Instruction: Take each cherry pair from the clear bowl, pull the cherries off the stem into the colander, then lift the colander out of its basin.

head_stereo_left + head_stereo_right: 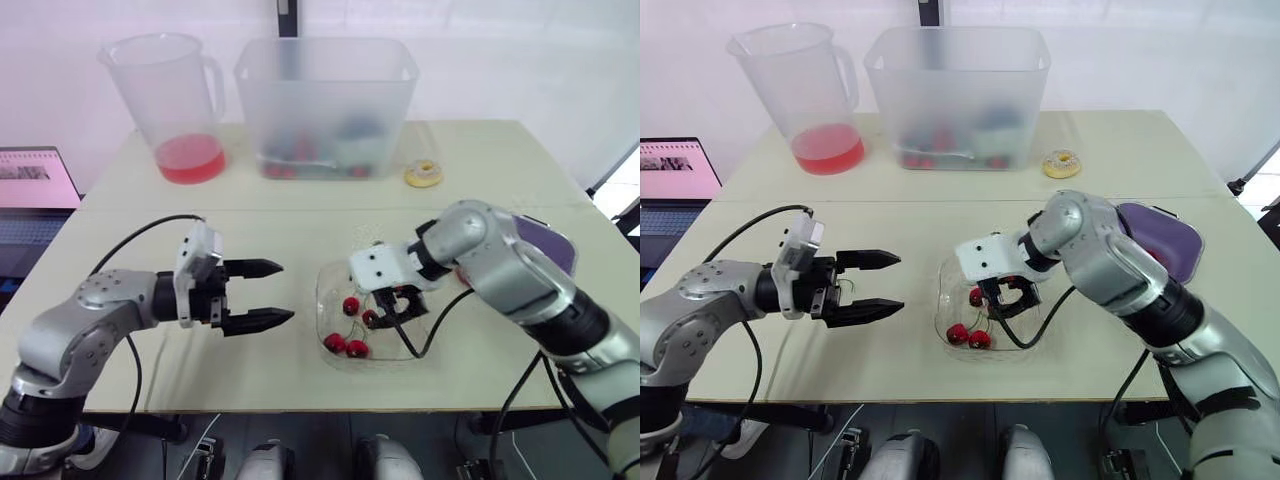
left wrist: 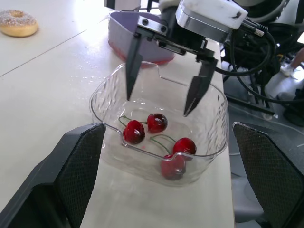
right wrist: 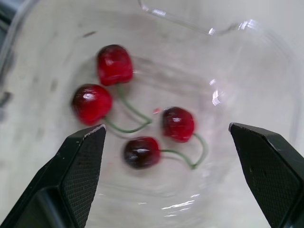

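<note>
Clear plastic bowl (image 2: 128, 159): front of the bench (image 1: 150, 230), light, probably skids if nudged.
Right gripper (image 2: 158, 105): jaws apart, poised over the bowl.
Left gripper (image 1: 286, 291): jaws apart, empty, beside it.
Cherries (image 3: 178, 123): two pairs inside, slick and squishable, I'd guess.
Stems (image 3: 134, 110): thin, bendy; pinch there.

Right tool (image 2: 158, 104) blocking clear bowl (image 2: 220, 137)
</note>
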Motion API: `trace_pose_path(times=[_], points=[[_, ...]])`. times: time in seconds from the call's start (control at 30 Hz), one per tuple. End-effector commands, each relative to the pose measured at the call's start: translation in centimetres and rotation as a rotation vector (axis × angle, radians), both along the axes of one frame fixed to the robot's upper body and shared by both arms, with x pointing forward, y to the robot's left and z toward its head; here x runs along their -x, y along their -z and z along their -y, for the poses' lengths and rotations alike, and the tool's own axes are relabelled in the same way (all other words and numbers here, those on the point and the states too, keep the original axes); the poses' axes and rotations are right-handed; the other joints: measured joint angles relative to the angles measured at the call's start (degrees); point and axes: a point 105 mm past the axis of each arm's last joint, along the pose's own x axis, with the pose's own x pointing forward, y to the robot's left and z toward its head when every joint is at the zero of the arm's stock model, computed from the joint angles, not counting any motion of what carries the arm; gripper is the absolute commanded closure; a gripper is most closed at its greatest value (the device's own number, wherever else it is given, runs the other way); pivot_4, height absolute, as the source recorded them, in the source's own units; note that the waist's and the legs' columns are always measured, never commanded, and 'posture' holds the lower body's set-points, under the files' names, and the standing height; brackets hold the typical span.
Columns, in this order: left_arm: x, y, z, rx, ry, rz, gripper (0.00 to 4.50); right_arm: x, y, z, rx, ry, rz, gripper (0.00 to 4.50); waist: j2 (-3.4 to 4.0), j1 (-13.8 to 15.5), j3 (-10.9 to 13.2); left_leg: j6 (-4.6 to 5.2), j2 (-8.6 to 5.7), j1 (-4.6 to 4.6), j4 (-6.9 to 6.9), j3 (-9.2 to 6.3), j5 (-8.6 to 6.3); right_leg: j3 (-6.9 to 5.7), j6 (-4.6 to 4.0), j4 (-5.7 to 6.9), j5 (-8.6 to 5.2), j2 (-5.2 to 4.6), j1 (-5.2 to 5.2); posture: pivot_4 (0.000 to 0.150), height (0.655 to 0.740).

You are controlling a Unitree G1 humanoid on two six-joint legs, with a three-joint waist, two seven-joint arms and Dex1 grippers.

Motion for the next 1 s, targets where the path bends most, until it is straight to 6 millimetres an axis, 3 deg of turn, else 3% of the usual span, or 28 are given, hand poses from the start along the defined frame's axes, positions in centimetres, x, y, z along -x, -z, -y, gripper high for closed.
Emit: trace_pose_path(times=[0.03, 0.23, 0.53, 0.67, 1.0], points=[[0.1, -0.9, 0.2, 0.004, 0.031, 0.048, 0.0, 0.3, -0.7, 0.0, -0.082, 0.126, -0.016, 0.09, 0.0, -0.07, 0.0, 0.0, 0.0, 0.0, 0.0, 0.0, 0.0, 0.0, 0.0, 0.01, 0.0, 0.0, 0.0, 0.15, 0.6886], [-0.1, -0.9, 0.2, -0.01, 0.047, 0.055, 0.0, -0.3, 0.8, -0.1, -0.128, 0.324, -0.046, 0.09, 0.0, -0.27, 0.0, 0.0, 0.02, 0.01, -0.01, 0.0, 0.0, 0.0, 0.0, 0.02, 0.0, 0.01, -0.01, 0.15, 0.6886], [-0.3, -0.9, 0.2, -0.03, 0.047, 0.072, 0.0, -0.6, 2.9, 0.2, -0.108, 0.398, -0.045, 0.09, 0.0, -0.13, 0.0, 0.0, -0.01, 0.01, 0.01, 0.0, 0.0, 0.0, 0.0, 0.02, 0.0, 0.0, 0.0, 0.15, 0.6886], [-0.2, -0.9, 0.2, -0.035, 0.041, 0.077, 0.0, -0.8, 3.4, 0.4, -0.105, 0.411, -0.045, 1.8, -0.01, -0.08, 0.0, 0.01, -0.01, 0.01, 0.01, -0.01, 0.0, 0.0, 0.0, 0.02, 0.0, 0.0, 0.0, 0.15, 0.6886], [0.0, -0.7, 0.2, -0.042, 0.035, 0.076, 0.0, -0.9, 3.7, 0.6, -0.095, 0.414, -0.036, 1.8, -0.01, -0.07, -0.01, 0.02, -0.01, 0.01, 0.01, -0.01, 0.0, 0.0, 0.0, 0.02, 0.0, 0.0, 0.01, 0.15, 0.6886]])
